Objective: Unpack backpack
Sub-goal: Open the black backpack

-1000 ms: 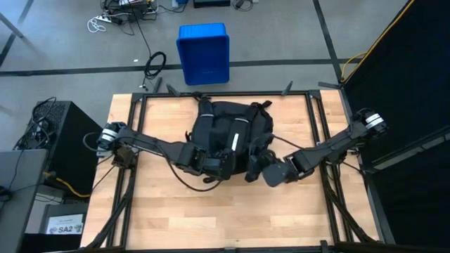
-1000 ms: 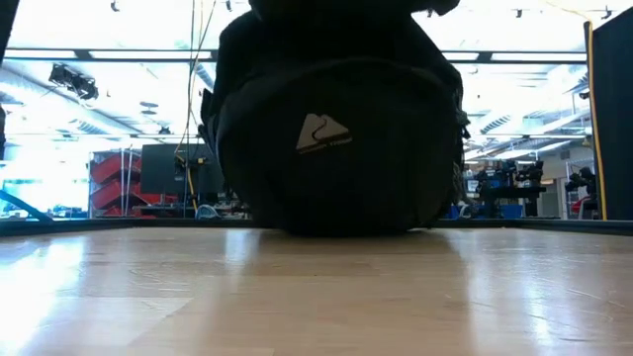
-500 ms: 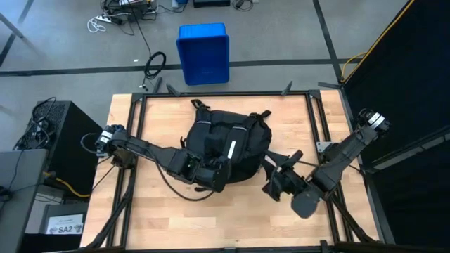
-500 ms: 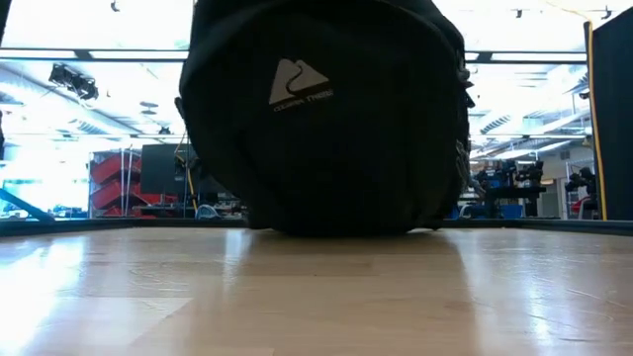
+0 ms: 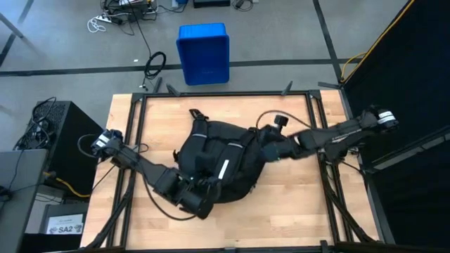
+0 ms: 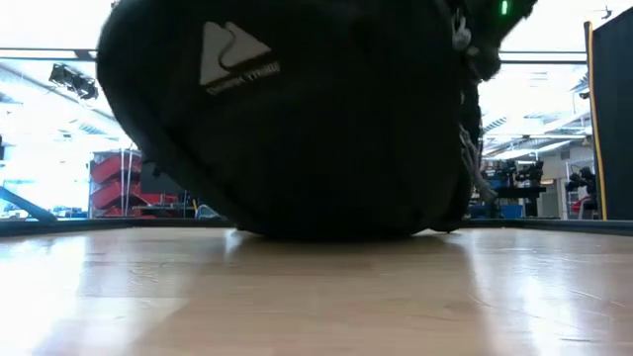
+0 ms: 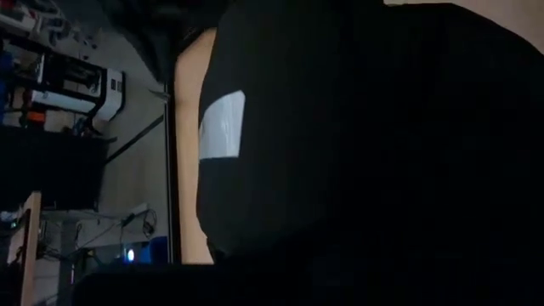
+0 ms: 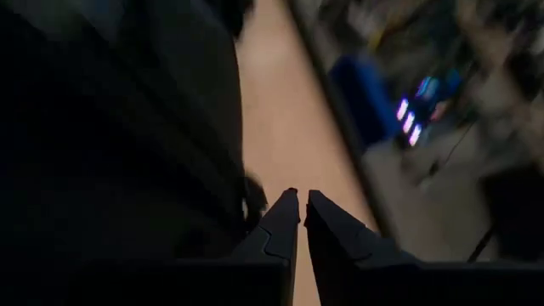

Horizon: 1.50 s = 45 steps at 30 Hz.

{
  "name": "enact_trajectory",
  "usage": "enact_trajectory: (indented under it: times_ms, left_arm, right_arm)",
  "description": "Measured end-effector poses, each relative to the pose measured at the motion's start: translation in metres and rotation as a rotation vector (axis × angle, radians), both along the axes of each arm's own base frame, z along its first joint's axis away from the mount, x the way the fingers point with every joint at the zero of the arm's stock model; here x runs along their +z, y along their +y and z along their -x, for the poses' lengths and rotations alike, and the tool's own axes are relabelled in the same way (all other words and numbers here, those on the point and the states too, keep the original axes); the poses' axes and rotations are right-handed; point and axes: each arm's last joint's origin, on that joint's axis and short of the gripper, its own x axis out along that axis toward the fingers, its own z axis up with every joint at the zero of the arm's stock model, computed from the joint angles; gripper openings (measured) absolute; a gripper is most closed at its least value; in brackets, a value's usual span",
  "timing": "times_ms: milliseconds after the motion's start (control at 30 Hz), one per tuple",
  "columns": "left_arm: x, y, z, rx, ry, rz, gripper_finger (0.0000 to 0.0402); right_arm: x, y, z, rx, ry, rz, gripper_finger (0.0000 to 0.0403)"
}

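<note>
Backpack (image 5: 221, 160) is tilted, its left side raised, near the middle of the wooden counter (image 5: 295, 211), slightly toward the counter's left-front. The high view alone shows its full outline, white reflective strips and straps trailing toward the far edge.

Left end effector (image 5: 199, 199) sits at the backpack's near-left edge, buried in fabric; fingers pressed together, and whether they pinch fabric can't be told. The left wrist view gives mostly black fabric plus one white strip (image 7: 221, 126), with the room and a strip of counter at the left.

Right end effector (image 5: 266, 149) is at the backpack's right side, the arm reaching in from the right rear corner. The right wrist view shows what the overhead can't: its fingertips (image 8: 286, 214) pressed together with only a hairline gap, nothing between them, backpack fabric just beside them and bare counter beyond.

The low view shows the white logo (image 6: 237, 56) on the backpack's near face and the bag resting on the counter, bulging up out of frame; neither end effector can be made out there, only a dark arm part with a green light at the upper right.

Room: bare counter along the front edge and at the front right; a strip free at the far side. A blue bin (image 5: 203, 52) stands on the floor beyond the far edge, well apart from the backpack.
</note>
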Motion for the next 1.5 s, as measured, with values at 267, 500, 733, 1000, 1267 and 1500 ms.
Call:
enact_trajectory:
  times_ms: [267, 500, 733, 1000, 1267, 1500]
  left_arm:
    - [0.04, -0.005, 0.006, 0.044, -0.175, -0.085, 0.0001]
    - [0.092, 0.012, 0.005, 0.112, -0.324, -0.174, 0.0]
    - [0.135, 0.049, -0.004, 0.189, -0.428, -0.2, 0.0]
    - [0.143, 0.105, -0.02, 0.264, -0.433, -0.134, 0.0]
    - [0.097, 0.162, -0.038, 0.397, -0.269, 0.098, 0.0]
    - [0.055, 0.185, -0.054, 0.442, -0.148, 0.145, 0.0]
  right_arm:
    - [-0.04, -0.009, 0.004, 0.052, 0.032, -0.208, 0.0001]
    - [-0.033, 0.039, -0.007, 0.337, -0.168, -0.405, 0.0]
    - [-0.019, 0.068, -0.01, 0.512, -0.316, -0.45, 0.0]
    - [-0.011, 0.074, -0.014, 0.574, -0.409, -0.564, 0.0]
    - [-0.016, 0.083, -0.012, 0.598, -0.377, -0.748, 0.0]
    - [-0.024, 0.087, -0.005, 0.546, -0.271, -0.846, 0.0]
